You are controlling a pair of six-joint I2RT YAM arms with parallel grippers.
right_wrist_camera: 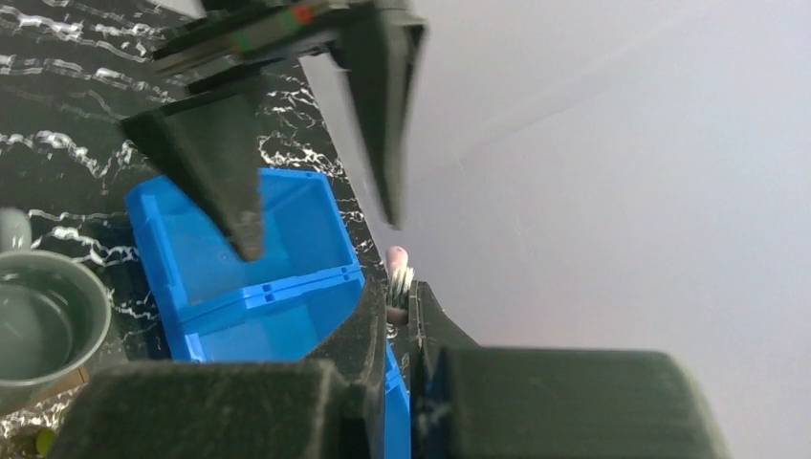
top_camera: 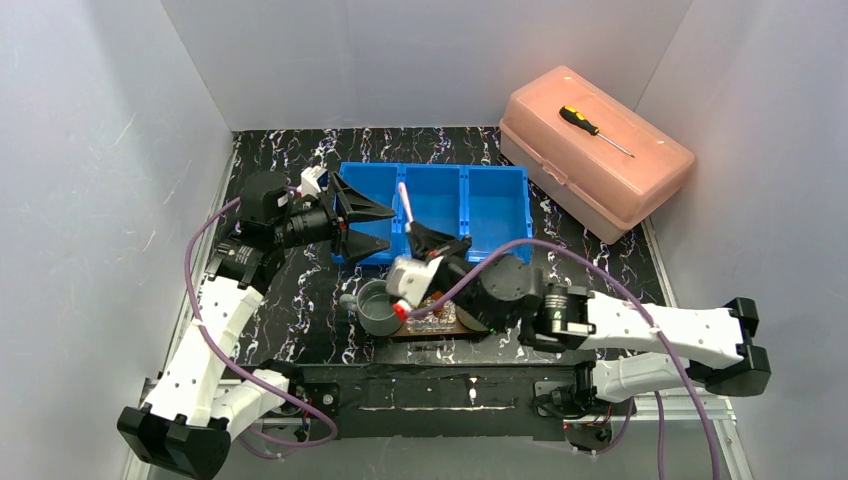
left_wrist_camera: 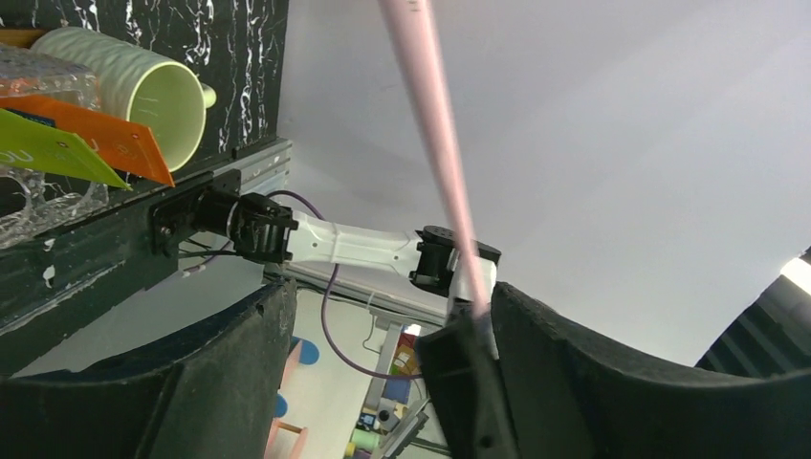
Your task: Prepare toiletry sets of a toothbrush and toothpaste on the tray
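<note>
The right tool (right_wrist_camera: 402,306) is clamped narrow on the bristle end of a pale pink toothbrush (top_camera: 405,205) and holds it in the air above the blue bin (top_camera: 490,205), which lies at the middle of the surface (top_camera: 290,310) toward its far edge. The handle slants up and away from the grip. The left tool (top_camera: 390,228) reaches in from the left over the bin's left compartment with its jaws wide apart. Its fingertips are just beside the toothbrush, and in the left wrist view the handle passes between them without touching either. The brown tray (top_camera: 445,333) lies at the middle of the near edge, largely hidden under the right arm. The grey mug (top_camera: 380,312) stands upright at its left end. The left wrist view shows the pale green mug (left_wrist_camera: 143,86) close beside a clear plastic holder (left_wrist_camera: 38,206), with the orange tube (left_wrist_camera: 105,134) and the green tube (left_wrist_camera: 48,148) crossing at the holder. A salmon box (top_camera: 600,150) with a screwdriver (top_camera: 590,128) on its lid sits at the far right corner.
</note>
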